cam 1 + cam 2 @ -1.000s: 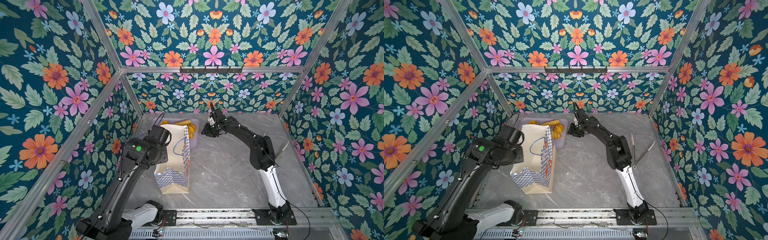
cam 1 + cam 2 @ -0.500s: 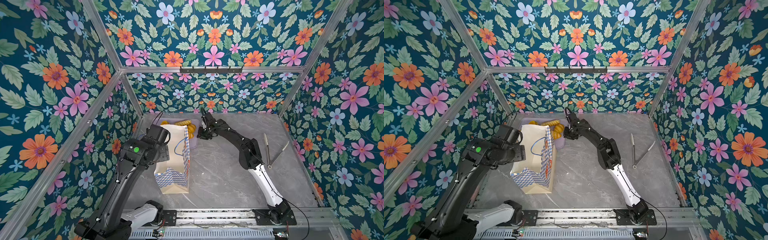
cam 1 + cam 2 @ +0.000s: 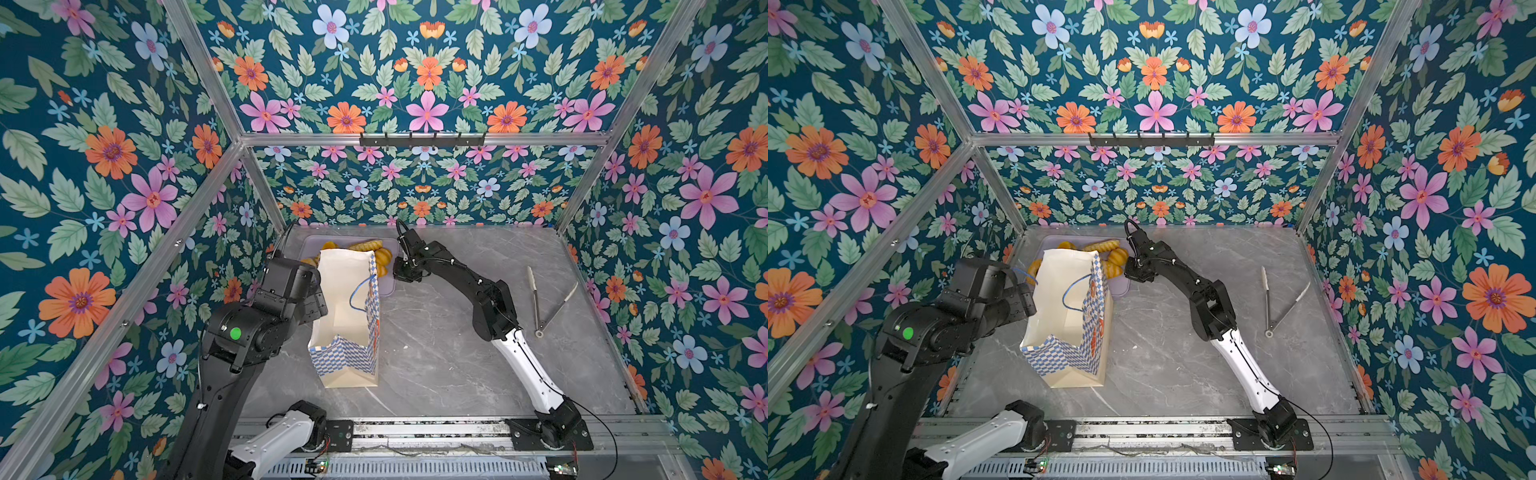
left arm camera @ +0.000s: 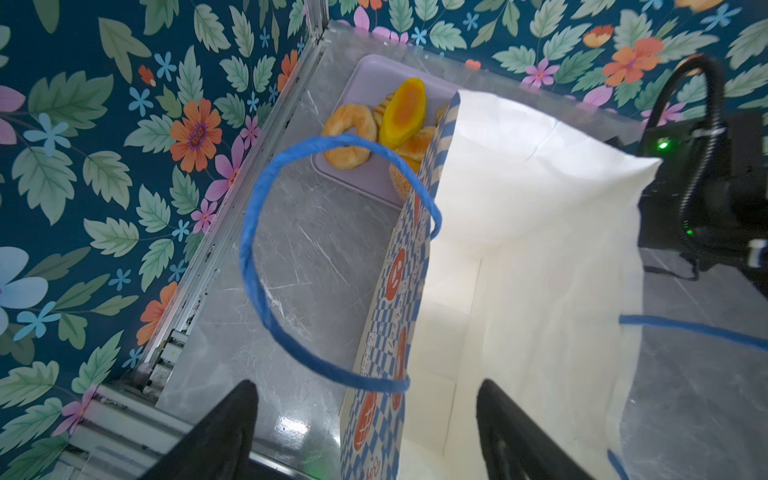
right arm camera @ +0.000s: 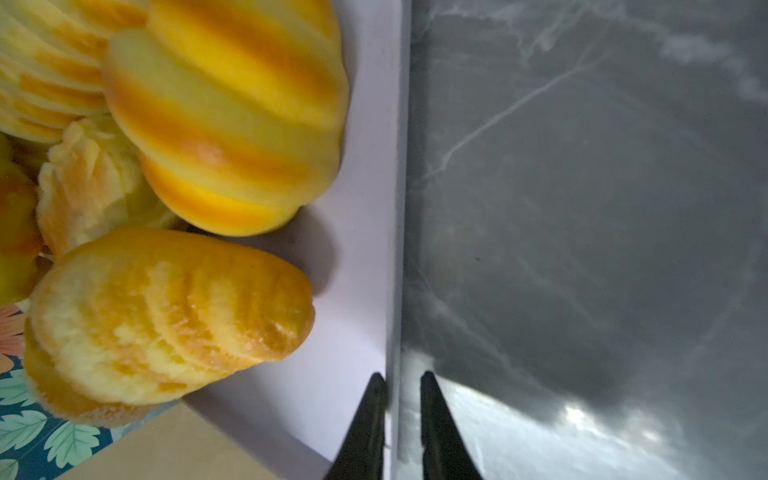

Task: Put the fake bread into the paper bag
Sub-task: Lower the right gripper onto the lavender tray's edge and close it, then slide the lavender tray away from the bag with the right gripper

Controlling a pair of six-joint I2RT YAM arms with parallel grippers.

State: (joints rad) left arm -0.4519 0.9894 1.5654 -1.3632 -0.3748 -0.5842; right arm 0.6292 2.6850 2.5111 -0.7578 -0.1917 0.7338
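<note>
Bread (image 3: 376, 249) is lying heaped on a lilac tray (image 3: 388, 286), just left of centre in both top views, at the far edge of the table (image 3: 436, 353). Every piece in view is sitting on that tray. The bag (image 3: 345, 299) is standing upright with its mouth open, directly below the tray in the frame, and its far rim is hiding part of the bread.

The left gripper (image 4: 365, 384) is hanging at the bag's left wall. Its jaws are spread wide and gripping nothing: one finger is sitting outside the checkered wall, the other over the white lining. A blue cord handle (image 4: 249, 249) is looping outward from that wall. Past it, a ring donut (image 4: 348, 141) and a smooth oval bun (image 4: 403, 110) are resting on the tray.

The right gripper (image 3: 402, 275) is reaching down at the tray's right edge, near the centre of the frame. In its wrist view its fingertips are standing close together with the tray's rim (image 5: 395, 291) between them. Whether they are pinching the rim I cannot tell. A ridged croissant (image 5: 166, 316) and a striped bun (image 5: 232, 124) are lying just beside that rim.

Tongs (image 3: 540, 299) are lying spread in a V at the right of the frame, well apart from both arms.
</note>
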